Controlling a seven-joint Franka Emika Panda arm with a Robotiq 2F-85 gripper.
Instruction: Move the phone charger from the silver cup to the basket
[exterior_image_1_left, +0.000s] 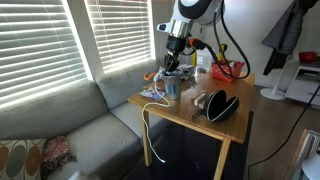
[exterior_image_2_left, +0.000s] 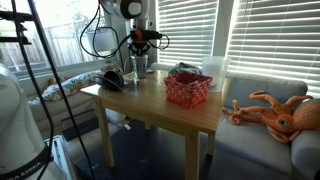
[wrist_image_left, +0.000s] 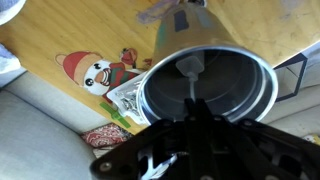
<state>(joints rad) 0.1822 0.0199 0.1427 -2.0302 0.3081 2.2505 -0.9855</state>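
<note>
Evidently little of the job is done. In an exterior view, the phone charger (exterior_image_1_left: 148, 128) shows as a thin white line that leaves the table (exterior_image_1_left: 182, 110) edge and drops toward seven o'clock from the silver cup (exterior_image_1_left: 172, 88), down to the floor beside the couch (exterior_image_1_left: 70, 125). Its upper end runs up toward the cup, so the cable looks still lodged there.

Straight above the cup, at twelve o'clock, hangs the gripper (exterior_image_1_left: 175, 68), close over the rim. The wrist view looks down into the cup's open mouth, with a pale piece (wrist_image_left: 187, 68), probably the charger's end, lying inside. The gripper's dark body fills the six o'clock edge of that view, and the fingers are nearly pressed together, most likely holding something.

Further right sits a black rounded object (exterior_image_1_left: 221, 105) at about four o'clock from the cup. The red basket (exterior_image_1_left: 229, 70) stands at two o'clock, well apart from the cup, and no cable is visible in it from either exterior view.

By my reading, the lift that frees the long tail and the carry to the basket both remain.
</note>
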